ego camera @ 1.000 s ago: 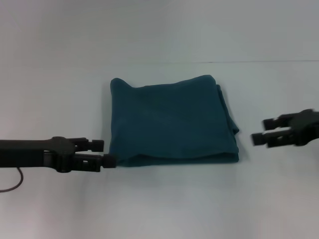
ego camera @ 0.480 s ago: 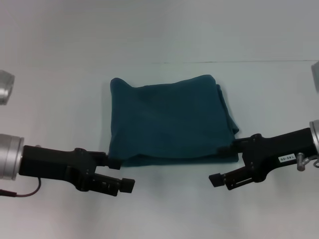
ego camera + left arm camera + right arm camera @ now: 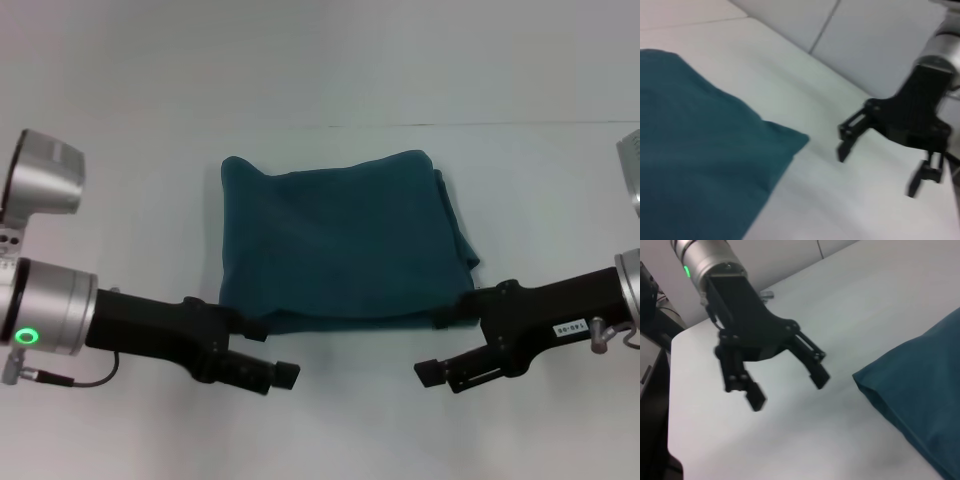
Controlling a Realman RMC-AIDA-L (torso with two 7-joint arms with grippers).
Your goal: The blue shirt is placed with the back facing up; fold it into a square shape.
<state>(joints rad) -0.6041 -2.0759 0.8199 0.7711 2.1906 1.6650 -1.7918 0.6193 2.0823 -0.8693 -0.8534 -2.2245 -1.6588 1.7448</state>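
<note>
The blue shirt (image 3: 340, 240) lies folded into a rough square on the white table, plain side up, no lettering showing. My left gripper (image 3: 268, 352) hovers open over the shirt's front left corner with nothing between its fingers. My right gripper (image 3: 440, 345) hovers open at the front right corner, also empty. The left wrist view shows a corner of the shirt (image 3: 690, 150) and the right gripper (image 3: 877, 170) with its fingers spread. In the right wrist view, the shirt's corner (image 3: 925, 405) lies beside the open left gripper (image 3: 789, 390).
The white table (image 3: 320, 430) extends on all sides of the shirt. A seam line (image 3: 500, 124) runs across the back of the table. The table's edge and dark gear beyond it (image 3: 655, 365) show in the right wrist view.
Both arms have swung in from the shirt's sides to its front corners and now reach further into view. The shirt has not moved.
</note>
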